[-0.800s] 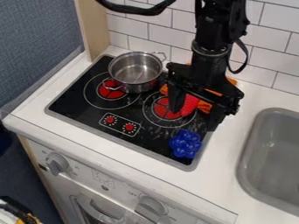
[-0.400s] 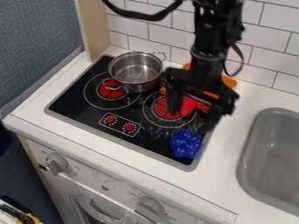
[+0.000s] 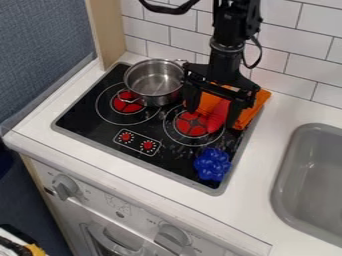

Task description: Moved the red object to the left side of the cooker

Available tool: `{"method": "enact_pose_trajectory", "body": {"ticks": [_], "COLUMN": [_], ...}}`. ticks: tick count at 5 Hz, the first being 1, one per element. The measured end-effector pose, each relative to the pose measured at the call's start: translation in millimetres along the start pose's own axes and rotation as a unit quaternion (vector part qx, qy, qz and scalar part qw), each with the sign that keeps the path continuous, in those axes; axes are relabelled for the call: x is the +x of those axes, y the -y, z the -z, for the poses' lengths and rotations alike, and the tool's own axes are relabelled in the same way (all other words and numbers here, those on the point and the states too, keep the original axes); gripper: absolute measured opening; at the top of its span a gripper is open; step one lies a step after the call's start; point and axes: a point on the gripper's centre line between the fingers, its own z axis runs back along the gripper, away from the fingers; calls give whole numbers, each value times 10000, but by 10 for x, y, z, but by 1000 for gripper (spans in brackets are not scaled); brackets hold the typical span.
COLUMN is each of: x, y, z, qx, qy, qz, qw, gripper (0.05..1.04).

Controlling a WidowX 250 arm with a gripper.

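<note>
The white counter [image 3: 259, 172] ran right across, folks, with the black cooker top [image 3: 80, 112] set into it and the grey sink [image 3: 294, 175] over on the view's right. Down from the top edge hung the black arm, its gripper [image 3: 212, 119] above the cooker's back right part, and it was open, fingers well apart! The metal pot [image 3: 160, 101] sat upright at the back left, just beside the gripper. Behind those fingers an orange cloth [image 3: 251, 114] lay over the back right corner. Nearer the front, the blue flower-shaped thing [image 3: 212, 165] rested by the right edge. And the red object [image 3: 218, 116]? There it was, between the fingers, partly over the back right burner, on the cooker's right half!
</note>
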Motion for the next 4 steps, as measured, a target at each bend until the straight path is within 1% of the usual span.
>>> {"method": "enact_pose_trajectory", "body": {"ticks": [1,2,3,4], "x": [10,-16,25,80], "y": [-7,-13,-12,-9], "z": [180,261,283,302], "qx": [49,115,121,104], "qy": [-241,-384,-414,-396], "qz": [7,15,-3,-27], "qw": [9997,9992,9991,9992], "gripper": [1001,1001,948,703]}}
